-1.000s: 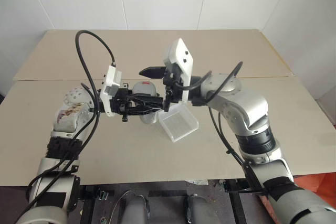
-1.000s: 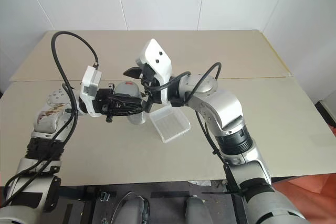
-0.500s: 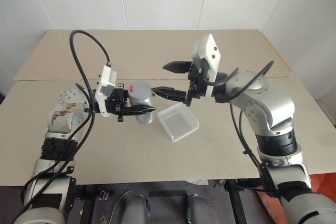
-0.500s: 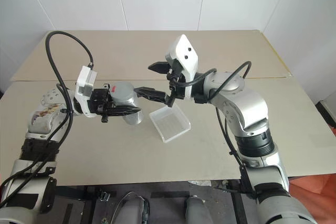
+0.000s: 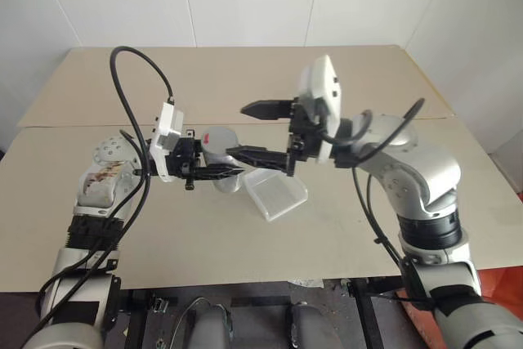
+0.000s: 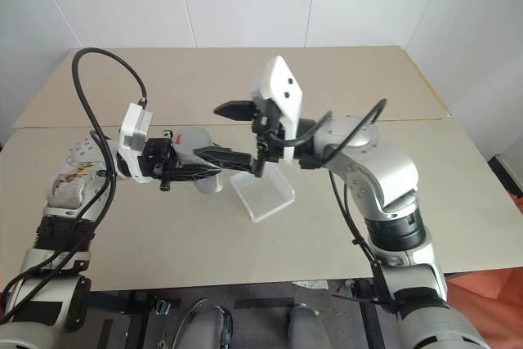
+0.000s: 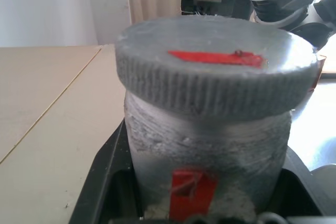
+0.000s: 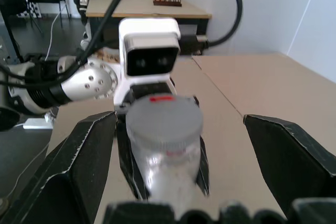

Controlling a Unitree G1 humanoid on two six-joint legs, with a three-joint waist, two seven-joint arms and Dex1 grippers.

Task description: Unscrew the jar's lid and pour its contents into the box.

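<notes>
A two-armed robot holds a small grey jar (image 5: 221,146) above a tan table (image 5: 163,226), its left claw (image 5: 214,172) clamped on the body of the jar while the right claw (image 5: 257,130) faces it with both black fingers spread wide and nothing between them. The lid (image 7: 216,73), a ribbed grey cap with a red mark on top, is on the jar and looks fully seated, so the unscrewing appears not yet done. The jar's long axis seems to run roughly upright, lid end up, its side turned toward the right claw, which points back at it from the opposite side; in the right wrist view the lid (image 8: 165,119) sits straight ahead between the two open fingers (image 8: 79,161), a short way off and untouched. The fingers are spread level, one toward the back and the other toward the front, to either side of the jar, so the claw brackets the lid end rather than gripping it. The right arm is plainly the nearer to the lid and the likely one to turn it; a straight advance from the side, across the jar's axis, would probably bring the fingers around the cap. The clear plastic box (image 5: 278,194) lies on the table just below and beside the right claw, near the jar but apart from it.
</notes>
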